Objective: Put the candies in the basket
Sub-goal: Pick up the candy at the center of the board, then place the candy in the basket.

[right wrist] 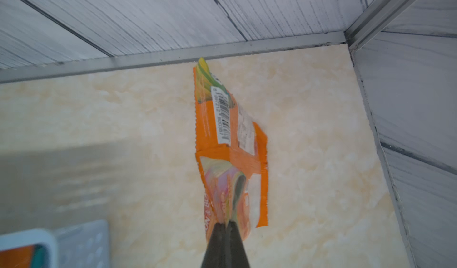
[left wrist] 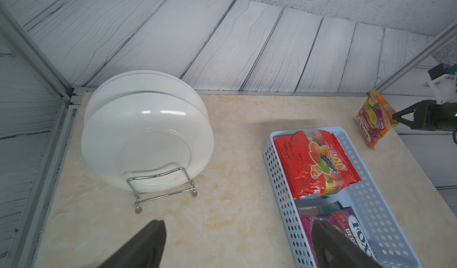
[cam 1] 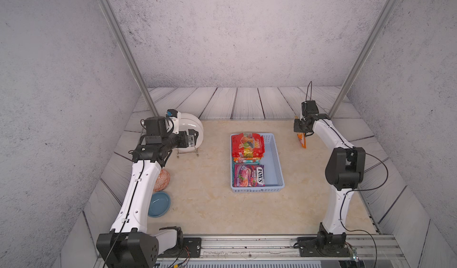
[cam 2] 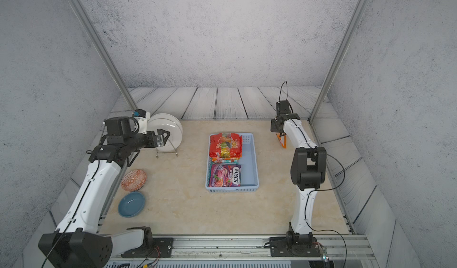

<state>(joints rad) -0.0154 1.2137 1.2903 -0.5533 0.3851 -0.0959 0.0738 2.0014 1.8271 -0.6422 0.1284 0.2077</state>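
One orange candy bag (right wrist: 230,155): glossy, creased, barcoded.

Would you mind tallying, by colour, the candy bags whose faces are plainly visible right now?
red bag: 1, in the basket
purple bag: 1, in the basket
orange bag: 1, held by the right hand, outside the basket
Total: 3. Edges of further bags show beneath the red bag, too hidden to count.

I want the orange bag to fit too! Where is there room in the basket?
The basket has a bare strip between its wall nearer the right arm and the red bag and purple bag. Those crowd the other wall.
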